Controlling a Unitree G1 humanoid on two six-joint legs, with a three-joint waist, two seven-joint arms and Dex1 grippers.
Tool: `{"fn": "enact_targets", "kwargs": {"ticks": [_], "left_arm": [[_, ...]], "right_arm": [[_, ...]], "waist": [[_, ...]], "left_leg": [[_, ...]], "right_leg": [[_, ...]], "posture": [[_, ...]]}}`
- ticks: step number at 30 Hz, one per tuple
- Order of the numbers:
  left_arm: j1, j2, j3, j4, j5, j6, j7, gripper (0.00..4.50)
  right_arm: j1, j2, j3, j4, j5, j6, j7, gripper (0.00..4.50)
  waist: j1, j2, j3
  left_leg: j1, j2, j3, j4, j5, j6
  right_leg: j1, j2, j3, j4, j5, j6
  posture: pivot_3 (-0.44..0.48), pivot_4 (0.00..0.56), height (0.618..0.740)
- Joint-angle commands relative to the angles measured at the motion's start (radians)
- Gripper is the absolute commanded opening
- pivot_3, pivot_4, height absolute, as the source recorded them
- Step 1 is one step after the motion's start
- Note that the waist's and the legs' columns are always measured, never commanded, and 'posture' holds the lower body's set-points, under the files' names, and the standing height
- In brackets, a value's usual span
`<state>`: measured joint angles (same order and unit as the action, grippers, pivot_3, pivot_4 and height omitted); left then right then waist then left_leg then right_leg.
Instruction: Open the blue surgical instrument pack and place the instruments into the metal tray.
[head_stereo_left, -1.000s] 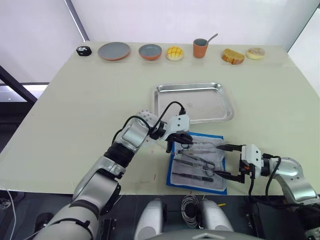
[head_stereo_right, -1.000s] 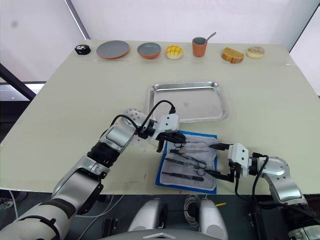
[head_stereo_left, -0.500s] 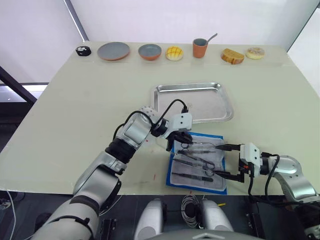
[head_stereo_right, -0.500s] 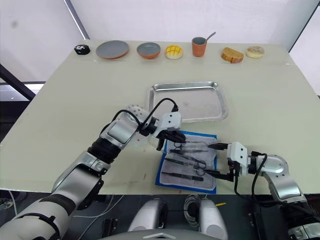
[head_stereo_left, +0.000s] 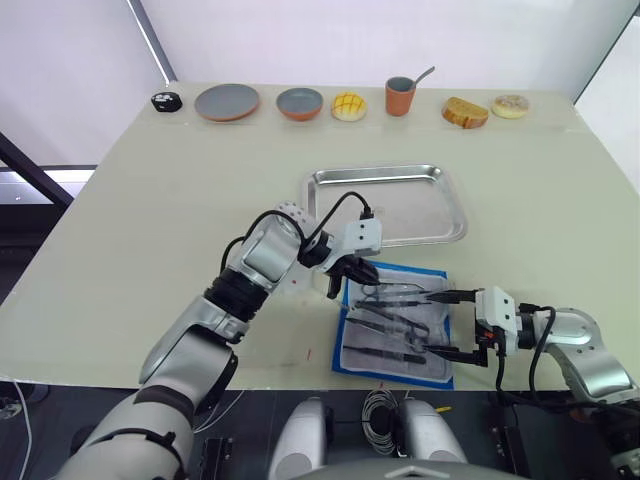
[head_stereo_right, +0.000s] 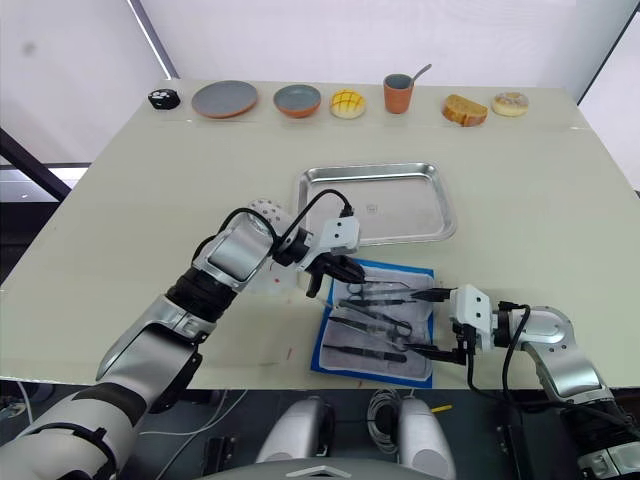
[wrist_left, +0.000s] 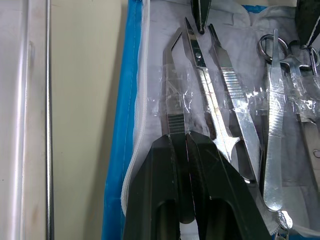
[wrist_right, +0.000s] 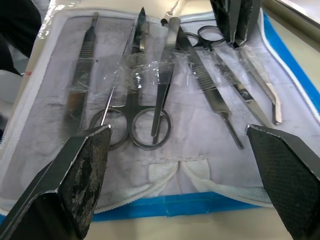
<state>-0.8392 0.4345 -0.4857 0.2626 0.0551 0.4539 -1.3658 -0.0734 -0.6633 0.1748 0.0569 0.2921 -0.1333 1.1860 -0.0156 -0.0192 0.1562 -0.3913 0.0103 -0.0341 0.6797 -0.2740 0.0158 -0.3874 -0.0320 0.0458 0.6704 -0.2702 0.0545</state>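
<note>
— Now, where's the blue surgical instrument pack (head_stereo_left: 395, 325)?
— Unfolded near the table's front edge, below the metal tray (head_stereo_left: 387, 204).
— Grippers?
— My left gripper (wrist_left: 186, 136) pinches one of the instruments (wrist_left: 172, 95); my right gripper (wrist_right: 182, 150) gapes wide.

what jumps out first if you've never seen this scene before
The bright blue pack lying open at the table's near edge, silver instruments held on its pale lining under clear strips. The left gripper is shut on one instrument at the pack's far end, while the right gripper waits open at the pack's right side. Just beyond the pack sits a shiny metal tray, with nothing in it yet.
</note>
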Motion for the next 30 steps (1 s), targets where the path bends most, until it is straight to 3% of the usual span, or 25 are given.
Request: {"fn": "enact_targets", "kwargs": {"ticks": [1,20,30], "left_arm": [[-0.034,0.009,0.009,-0.047,-0.01,0.028,-0.004,0.02],[0.004,0.165,0.052,-0.171,-0.068,0.12,-0.033,0.02],[0.099,0.359,0.148,-0.267,-0.113,0.096,-0.057,0.02]], "right_arm": [[0.035,-0.024,0.064,0.054,-0.099,0.038,0.003,4.5],[0.018,-0.038,0.08,0.089,-0.108,0.027,0.017,4.5],[0.015,-0.049,0.065,0.091,-0.089,0.031,0.028,4.5]], "waist": [[0.0,0.0,0.0],[0.001,0.0,0.0],[0.003,0.0,0.0]], "left_leg": [[0.0,0.0,0.0,0.0,0.0,0.0],[0.0,0.0,0.0,0.0,0.0,0.0],[0.0,0.0,0.0,0.0,0.0,0.0]], "right_leg": [[0.0,0.0,0.0,0.0,0.0,0.0],[0.0,0.0,0.0,-0.001,0.0,0.0],[0.0,-0.001,0.0,-0.001,0.0,0.0]], "posture": [[0.0,0.15,0.74],[0.0,0.15,0.74],[0.0,0.15,0.74]]}}
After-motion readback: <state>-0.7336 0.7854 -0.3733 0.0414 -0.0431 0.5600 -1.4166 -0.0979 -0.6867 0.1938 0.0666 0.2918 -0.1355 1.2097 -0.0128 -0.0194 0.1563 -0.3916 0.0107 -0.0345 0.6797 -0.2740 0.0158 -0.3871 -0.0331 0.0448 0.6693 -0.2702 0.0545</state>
